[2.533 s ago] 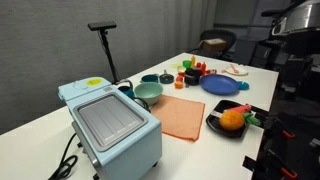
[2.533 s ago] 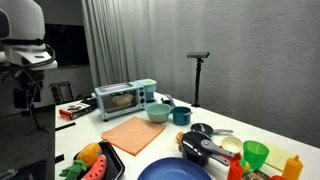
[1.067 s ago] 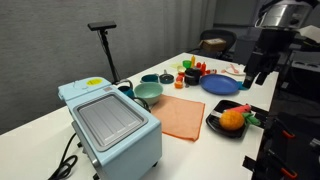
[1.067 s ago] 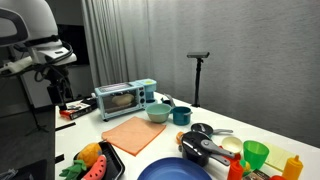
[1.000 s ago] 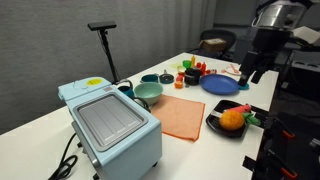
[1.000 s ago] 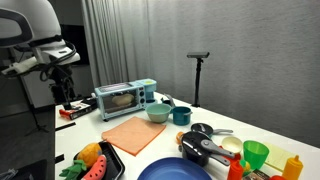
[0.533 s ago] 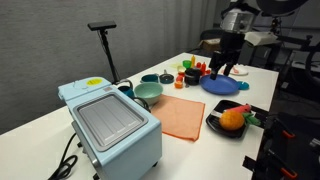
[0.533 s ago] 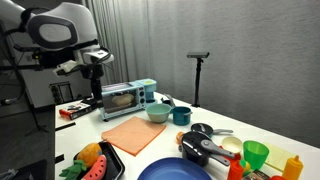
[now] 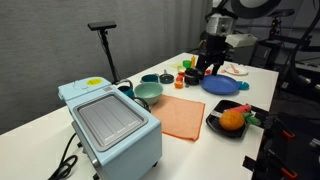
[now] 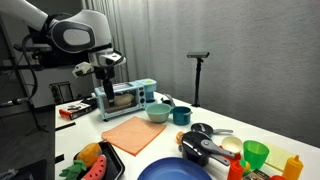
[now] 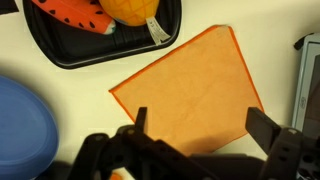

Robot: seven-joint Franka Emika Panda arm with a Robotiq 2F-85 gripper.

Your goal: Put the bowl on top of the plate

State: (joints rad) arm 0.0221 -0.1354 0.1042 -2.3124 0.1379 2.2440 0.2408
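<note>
Ext. view: bowl [image 9: 148, 93] sits left by oven [image 9: 110, 122], well apart from plate [image 9: 220, 85] at right; gripper [image 9: 211, 62] hangs high, far side.
Ext. view: bowl [image 10: 158, 112] far, plate [image 10: 165, 171] near, gripper [image 10: 106, 88] off left.
Wrist: gripper [image 11: 200, 128] jaws wide apart, empty, over cloth [image 11: 190, 85]; plate [image 11: 20, 112] left, no bowl.
Nothing done yet; grasp, carry, place all to do.

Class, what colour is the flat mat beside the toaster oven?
Orange; the mat shows best in the wrist view.
</note>
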